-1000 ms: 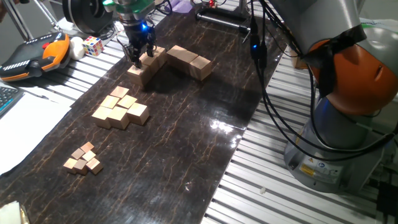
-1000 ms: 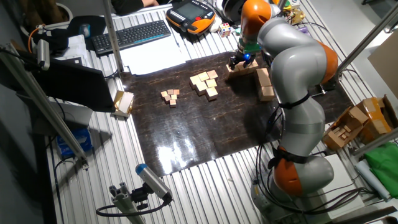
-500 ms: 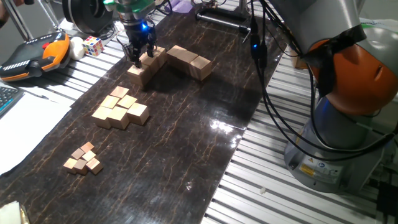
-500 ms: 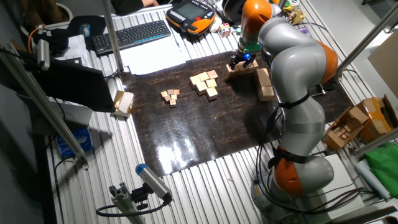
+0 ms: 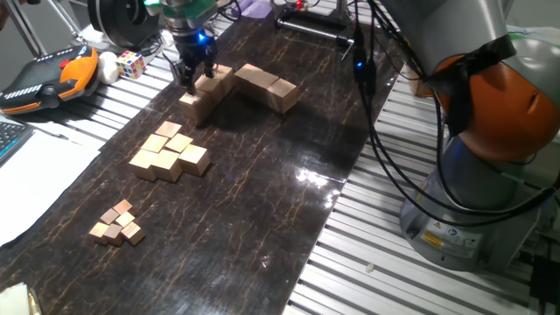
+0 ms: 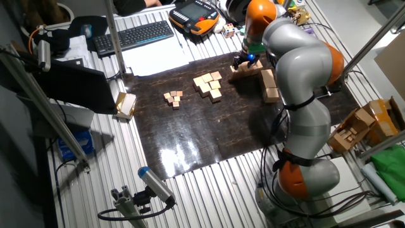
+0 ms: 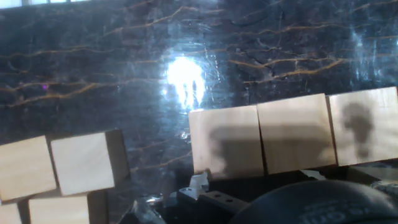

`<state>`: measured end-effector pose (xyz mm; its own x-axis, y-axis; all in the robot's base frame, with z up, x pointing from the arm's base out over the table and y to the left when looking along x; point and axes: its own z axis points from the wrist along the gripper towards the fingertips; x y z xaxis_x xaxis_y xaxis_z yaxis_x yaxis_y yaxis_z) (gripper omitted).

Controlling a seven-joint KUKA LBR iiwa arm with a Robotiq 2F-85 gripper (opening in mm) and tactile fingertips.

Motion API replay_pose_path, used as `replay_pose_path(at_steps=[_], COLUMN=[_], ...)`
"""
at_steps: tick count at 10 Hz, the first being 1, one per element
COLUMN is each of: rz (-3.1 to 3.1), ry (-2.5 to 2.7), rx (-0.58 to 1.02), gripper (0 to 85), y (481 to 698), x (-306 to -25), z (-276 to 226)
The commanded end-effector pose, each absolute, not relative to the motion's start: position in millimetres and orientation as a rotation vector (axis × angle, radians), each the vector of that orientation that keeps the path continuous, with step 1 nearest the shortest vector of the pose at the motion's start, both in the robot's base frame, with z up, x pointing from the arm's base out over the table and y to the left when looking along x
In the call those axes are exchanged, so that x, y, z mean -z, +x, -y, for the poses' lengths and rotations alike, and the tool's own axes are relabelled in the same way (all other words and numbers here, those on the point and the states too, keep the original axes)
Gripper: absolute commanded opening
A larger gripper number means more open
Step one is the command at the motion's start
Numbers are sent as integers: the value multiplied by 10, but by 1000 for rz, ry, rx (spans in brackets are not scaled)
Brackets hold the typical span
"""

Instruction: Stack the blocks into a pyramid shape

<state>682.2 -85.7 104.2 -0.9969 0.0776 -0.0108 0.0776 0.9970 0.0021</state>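
Hovering over blocks [image 5: 210, 87] near mat [image 5: 262, 201] edge | jaws open | foreground open

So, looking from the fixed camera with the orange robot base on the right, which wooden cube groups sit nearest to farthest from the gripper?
1. Large blocks, right beneath the gripper.
2. Medium cubes, mid-mat.
3. Tiny cubes, at the mat's near left.

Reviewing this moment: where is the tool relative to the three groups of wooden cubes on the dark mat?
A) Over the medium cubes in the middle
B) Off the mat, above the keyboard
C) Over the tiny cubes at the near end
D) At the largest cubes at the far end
D: the tool sits at the largest cubes, far from the medium cubes and tiny cubes.
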Motion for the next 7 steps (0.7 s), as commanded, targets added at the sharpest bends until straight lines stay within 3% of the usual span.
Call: replay_pose_path(at_steps=[1,7], rz=[-3117,-2994], ry=[124,132], rx=[-9,-6], gripper=[763,810], y=[6874,7082], x=[-1034,-933], z=[870,856])
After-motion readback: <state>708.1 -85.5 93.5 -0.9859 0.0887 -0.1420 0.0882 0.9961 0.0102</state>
